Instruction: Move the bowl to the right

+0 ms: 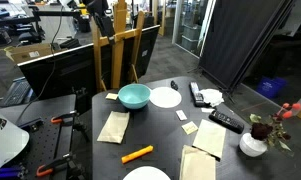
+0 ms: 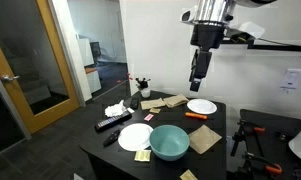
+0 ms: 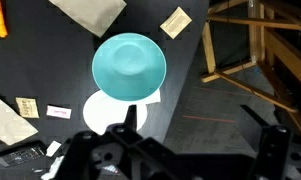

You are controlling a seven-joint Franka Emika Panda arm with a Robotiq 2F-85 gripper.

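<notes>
The teal bowl (image 1: pixel 134 96) stands upright and empty on the black table, near its edge, in both exterior views (image 2: pixel 170 141). In the wrist view the bowl (image 3: pixel 129 67) is seen from above, with a white plate (image 3: pixel 108 110) just beside it. My gripper (image 2: pixel 197 82) hangs high above the table, well clear of the bowl. In the wrist view its fingers (image 3: pixel 202 125) are spread wide apart with nothing between them, and they are offset to the side of the bowl, over the table edge and the floor.
Two white plates (image 1: pixel 165 97) (image 1: pixel 147 175), brown paper napkins (image 1: pixel 114 126), an orange marker (image 1: pixel 137 154), remotes (image 1: pixel 226 121) and a white vase with flowers (image 1: pixel 253 143) share the black table (image 1: pixel 160 125). A wooden easel (image 1: pixel 115 50) stands beyond the table edge.
</notes>
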